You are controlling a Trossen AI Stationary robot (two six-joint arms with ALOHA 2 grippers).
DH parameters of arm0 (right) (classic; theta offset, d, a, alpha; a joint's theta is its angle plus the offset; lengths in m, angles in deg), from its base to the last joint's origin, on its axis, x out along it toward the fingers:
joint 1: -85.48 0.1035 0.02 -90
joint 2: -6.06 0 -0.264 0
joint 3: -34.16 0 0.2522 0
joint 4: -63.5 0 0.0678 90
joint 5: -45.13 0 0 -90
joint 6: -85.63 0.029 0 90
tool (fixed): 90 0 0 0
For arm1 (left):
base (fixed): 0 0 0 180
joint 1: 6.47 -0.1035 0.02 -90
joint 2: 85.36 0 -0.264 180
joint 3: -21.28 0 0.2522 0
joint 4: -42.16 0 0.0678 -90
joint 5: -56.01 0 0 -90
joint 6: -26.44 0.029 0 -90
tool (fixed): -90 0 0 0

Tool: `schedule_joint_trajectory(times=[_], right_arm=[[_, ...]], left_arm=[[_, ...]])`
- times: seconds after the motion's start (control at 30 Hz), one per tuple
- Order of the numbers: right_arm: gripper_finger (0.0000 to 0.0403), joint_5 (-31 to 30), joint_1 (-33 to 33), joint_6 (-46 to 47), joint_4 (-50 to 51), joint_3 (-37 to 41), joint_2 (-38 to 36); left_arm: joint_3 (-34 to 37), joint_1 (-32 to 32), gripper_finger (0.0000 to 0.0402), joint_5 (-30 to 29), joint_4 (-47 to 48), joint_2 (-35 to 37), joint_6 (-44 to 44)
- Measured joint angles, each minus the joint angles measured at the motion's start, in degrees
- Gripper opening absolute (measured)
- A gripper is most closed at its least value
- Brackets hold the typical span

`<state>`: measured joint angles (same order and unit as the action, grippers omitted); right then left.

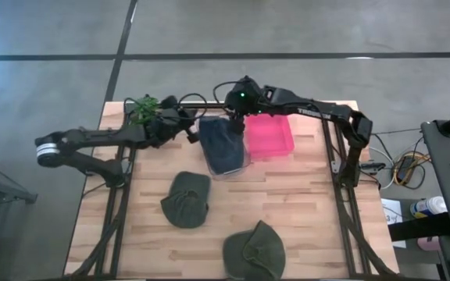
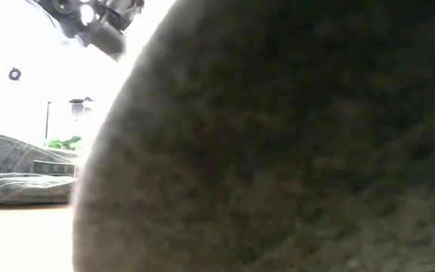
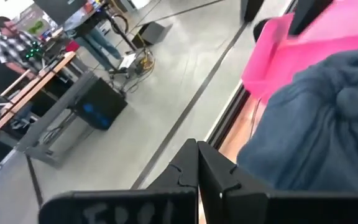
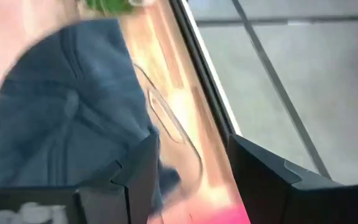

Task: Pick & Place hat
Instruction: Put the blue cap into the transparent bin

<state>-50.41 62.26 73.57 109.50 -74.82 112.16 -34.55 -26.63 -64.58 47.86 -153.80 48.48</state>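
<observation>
Two green hats (image 1: 187, 200) overhead, right pincer (image 4: 191, 168) spread, left pincer (image 3: 197, 163) closed.

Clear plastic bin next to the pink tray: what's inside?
A blue fabric hat fills the clear plastic bin, draped over its far rim. Anything beneath the hat is covered. The pink tray alongside looks bare.

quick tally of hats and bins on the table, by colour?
Blue hat: 1
Green hats: 2
Clear bin: 1
Pink bin: 1
Total: 5
</observation>
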Motion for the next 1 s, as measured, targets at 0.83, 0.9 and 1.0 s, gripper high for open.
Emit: schedule_joint_trajectory(times=[0.83,0.9,1.0], right_arm=[[0.0146,4.1,3.1,-4.7,5.5,3.8,11.2],[0.0142,3.9,3.3,-4.9,5.9,2.4,12.6],[0.0139,3.9,3.4,-5.7,8.8,-0.4,13.6]], left_arm=[[5.9,1.9,0.0,7.8,4.0,-11.4,-12.7],[6.0,1.9,0.0,5.7,3.6,-11.3,-11.5],[6.1,1.1,0.0,4.5,3.1,-10.4,-8.2]])
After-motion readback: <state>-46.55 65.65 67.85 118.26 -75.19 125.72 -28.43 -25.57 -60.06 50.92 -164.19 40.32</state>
